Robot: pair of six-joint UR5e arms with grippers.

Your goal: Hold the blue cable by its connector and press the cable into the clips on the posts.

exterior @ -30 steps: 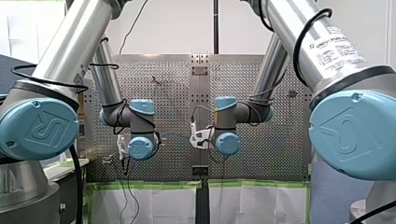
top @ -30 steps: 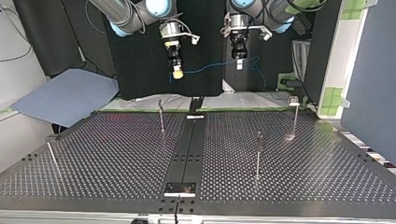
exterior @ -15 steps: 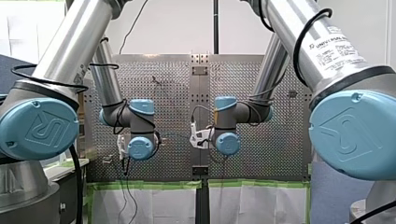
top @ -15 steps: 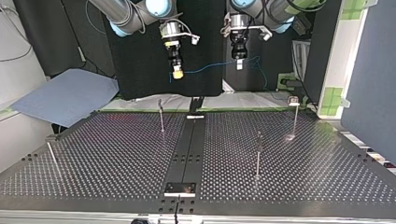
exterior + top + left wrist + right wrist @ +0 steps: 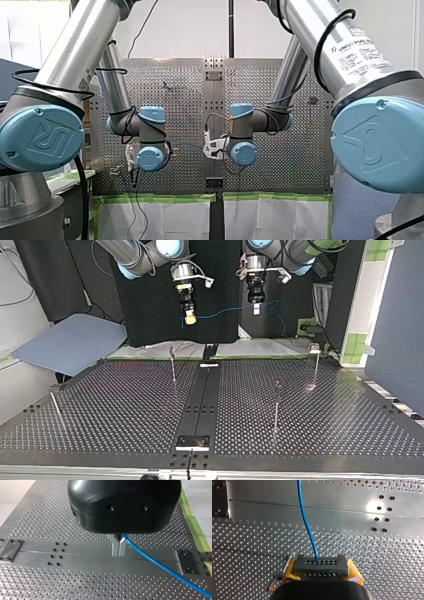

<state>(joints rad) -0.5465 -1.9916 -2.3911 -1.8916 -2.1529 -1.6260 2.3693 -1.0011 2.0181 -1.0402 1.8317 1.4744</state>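
The right wrist view alone shows the connector (image 5: 321,567): a grey block with rows of small holes, clamped between the yellow pads (image 5: 290,570) of my right tool (image 5: 321,573). The cable (image 5: 306,522) leaves the connector's middle and runs straight ahead of the tool, over the desk (image 5: 387,555). A thin post (image 5: 279,577) shows just beside one pad, lower down and apart from the cable.

The left wrist view alone shows how my left tool (image 5: 118,554) grips. Its metal fingers (image 5: 114,545) are drawn together on the cable (image 5: 160,565), which comes out at their side and trails away above the desk (image 5: 50,517).

The top view gives the whole span, which neither wrist view does. My right tool (image 5: 190,318) hangs at the view's left and my left tool (image 5: 256,309) at its right, both high above the desk (image 5: 125,405). The cable (image 5: 222,313) stretches between them with a slight sag. Past the left tool it loops and hangs down. Four posts (image 5: 173,365) stand on the desk, all well below the cable, and it touches none of them.

In the front view the arms' wrists (image 5: 243,152) hide both tools.
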